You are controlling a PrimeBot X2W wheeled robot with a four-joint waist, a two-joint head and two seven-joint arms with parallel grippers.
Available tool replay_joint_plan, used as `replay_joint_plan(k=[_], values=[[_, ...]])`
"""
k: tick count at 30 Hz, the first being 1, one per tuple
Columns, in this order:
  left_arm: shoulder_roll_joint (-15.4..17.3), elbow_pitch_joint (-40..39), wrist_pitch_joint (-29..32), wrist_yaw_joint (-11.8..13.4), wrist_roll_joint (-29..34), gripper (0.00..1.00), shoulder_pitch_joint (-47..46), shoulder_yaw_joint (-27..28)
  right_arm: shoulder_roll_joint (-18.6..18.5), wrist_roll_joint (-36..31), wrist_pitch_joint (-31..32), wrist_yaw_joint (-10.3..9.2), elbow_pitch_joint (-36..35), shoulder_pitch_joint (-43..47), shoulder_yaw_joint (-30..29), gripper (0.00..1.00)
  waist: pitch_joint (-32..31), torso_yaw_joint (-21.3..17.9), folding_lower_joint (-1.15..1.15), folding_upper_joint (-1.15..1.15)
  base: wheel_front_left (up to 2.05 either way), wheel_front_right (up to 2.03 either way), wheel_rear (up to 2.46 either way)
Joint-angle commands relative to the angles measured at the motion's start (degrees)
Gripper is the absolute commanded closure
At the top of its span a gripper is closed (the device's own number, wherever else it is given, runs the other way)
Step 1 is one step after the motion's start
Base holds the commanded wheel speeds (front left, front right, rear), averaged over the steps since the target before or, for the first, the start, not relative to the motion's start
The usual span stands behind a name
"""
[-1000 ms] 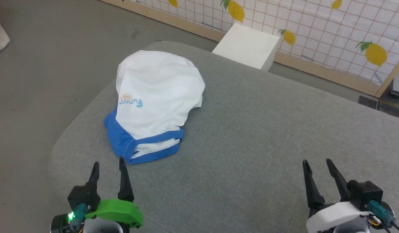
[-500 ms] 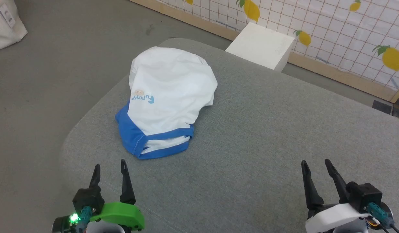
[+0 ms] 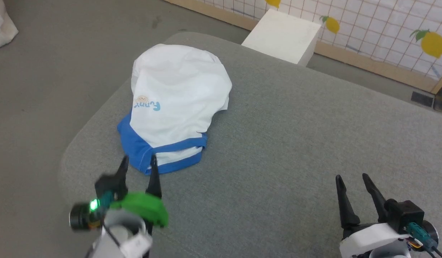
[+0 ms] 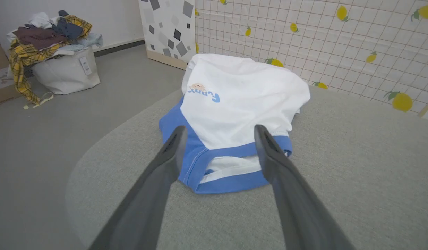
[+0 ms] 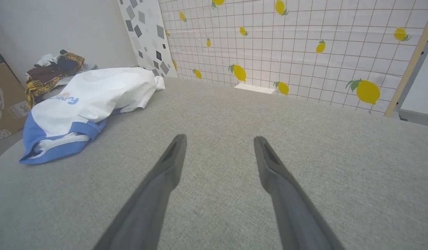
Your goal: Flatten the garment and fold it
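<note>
The soft white T-shirt with blue sleeves and blue neckband (image 3: 178, 93) lies in a rumpled heap on the grey fabric-covered counter (image 3: 278, 143), at about 11 o'clock in my head view and close to the counter's rounded corner. Its white body is humped up. The small blue lettering (image 3: 147, 105) faces up on the side toward 9 o'clock, and the blue-banded opening is turned toward me at 6 o'clock.

My left jaws sit at 7 o'clock in the head view, spread apart and holding nothing. Their two dark fingers (image 3: 154, 177) point toward 12 o'clock at the blue edge. In my left wrist view the tips stand either side of the blue opening. They do not touch the cloth.

My right jaws are at 5 o'clock, also spread and empty. Their fingers (image 3: 344, 204) are over bare grey fabric, well apart from the shirt.

Beyond the counter at 1 o'clock stands a white rectangular block (image 3: 283, 34) before a lemon-printed grid wall (image 3: 382, 32). On the grey floor (image 3: 45, 89) is a white bag (image 4: 66, 73) piled with clothes.
</note>
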Motion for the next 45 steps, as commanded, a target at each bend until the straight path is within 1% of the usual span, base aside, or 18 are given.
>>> replay_joint_plan(k=[1, 4, 5, 7, 11, 13, 14, 17, 20, 24, 28, 31, 34, 36, 38, 40, 41, 45], values=[[0.9, 0.9, 1.6, -1.3, -1.3, 0.00, -4.9, 0.0, 0.0, -0.8, 0.1, -0.09, -0.6, -1.2, -0.1, 0.00, 1.8, -0.9, 0.00, 0.00, 0.00, 0.00, 0.00], [2.0, 3.6, 6.3, -3.4, -3.7, 0.00, -13.5, 1.0, 0.0, -2.0, 1.1, -0.09, -1.8, -2.1, -0.2, 0.00, 4.2, -2.3, 0.00, 0.00, 0.00, 0.00, 0.00], [2.1, 5.0, 8.5, -4.1, -5.4, 0.00, -16.8, 1.9, 0.0, -2.5, 1.6, -0.09, -2.4, -2.6, -0.3, 0.00, 5.3, -3.1, 0.00, 0.00, 0.00, 0.00, 0.00], [3.5, 7.7, 13.0, -5.5, -7.2, 0.00, -22.6, 2.7, 0.0, -3.3, 2.4, -0.09, -3.5, -3.4, -0.3, 0.00, 7.3, -4.7, 0.00, 0.00, 0.00, 0.00, 0.00], [6.2, 12.7, 23.9, -6.4, -13.0, 0.00, -32.5, 6.7, 0.0, -4.9, 4.1, -0.09, -6.2, -5.2, -0.4, 0.00, 11.9, -8.8, 0.00, 0.00, 0.00, 0.00, 0.00], [8.5, 14.3, 29.6, -6.4, -14.4, 0.00, -36.3, 7.7, 0.0, -5.5, 4.9, -0.09, -7.5, -6.1, -0.6, 0.00, 14.5, -11.1, 0.00, 0.00, 0.00, 0.00, 0.00], [9.2, 14.9, 32.1, -6.1, -15.1, 0.00, -37.6, 8.2, 0.0, -5.7, 5.1, -0.09, -8.0, -6.4, -0.8, 0.00, 15.5, -12.0, 0.00, 0.00, 0.00, 0.00, 0.00], [12.4, 16.2, 39.0, -4.0, -16.0, 0.00, -40.9, 9.7, 0.0, -6.0, 5.7, -0.09, -9.7, -7.4, -1.3, 0.00, 19.2, -15.3, 0.00, 0.00, 0.00, 0.00, 0.00], [14.1, 16.8, 43.4, -1.7, -16.6, 0.00, -42.4, 11.0, 0.0, -6.0, 6.0, -0.09, -10.9, -7.8, -2.4, 0.00, 22.0, -17.4, 0.00, 0.00, 0.00, 0.00, 0.00], [15.9, 17.4, 48.1, 2.4, -16.4, 0.00, -42.6, 12.1, 0.0, -6.3, 6.2, -0.09, -12.0, -8.0, -3.5, 0.00, 25.3, -19.2, 0.00, 0.00, 0.00, 0.00, 0.00], [16.0, 17.9, 53.2, 7.7, -16.4, 0.00, -42.0, 13.2, -0.3, -6.4, 6.3, -0.09, -13.3, -7.9, -4.6, 0.00, 27.7, -19.5, 0.00, 0.00, 0.00, 0.00, 0.00], [15.8, 17.4, 56.6, 11.1, -16.3, 0.00, -41.9, 13.5, -0.9, -6.2, 6.6, -0.09, -14.4, -7.7, -5.5, 0.00, 29.3, -19.0, 0.00, 0.00, 0.00, 0.00, 0.00], [15.4, 17.8, 60.3, 13.8, -16.3, 0.00, -40.7, 13.4, -1.4, -6.1, 6.9, -0.09, -15.4, -7.6, -6.0, 0.00, 30.3, -18.4, 0.00, 0.00, 0.00, 0.00, 0.00], [15.0, 18.0, 62.4, 14.9, -16.4, 0.00, -39.6, 13.3, -1.7, -6.0, 7.1, -0.09, -15.9, -7.6, -6.3, 0.00, 30.7, -18.2, 0.00, 0.00, 0.00, 0.00, 0.00], [14.3, 18.0, 63.7, 15.5, -17.0, 0.00, -38.3, 13.3, -1.8, -5.9, 7.3, -0.09, -16.5, -7.5, -6.6, 0.00, 31.1, -17.9, 0.00, 0.00, 0.00, 0.00, 0.00], [13.7, 17.6, 64.3, 15.5, -17.4, 0.00, -37.2, 13.2, -1.9, -5.9, 7.5, -0.09, -16.9, -7.5, -6.7, 0.00, 31.5, -17.6, 0.00, 0.00, 0.00, 0.00, 0.00], [13.3, 17.3, 64.2, 14.9, -17.9, 0.00, -36.8, 13.2, -2.0, -5.9, 7.6, -0.09, -17.1, -7.5, -6.8, 0.00, 31.6, -17.5, 0.00, 0.00, 0.00, 0.00, 0.00], [12.1, 15.2, 60.4, 10.5, -19.9, 0.00, -35.4, 13.4, -2.1, -5.9, 8.0, -0.09, -17.2, -7.4, -6.8, 0.00, 31.3, -17.1, 0.00, 0.00, 0.00, 0.00, 0.00]])
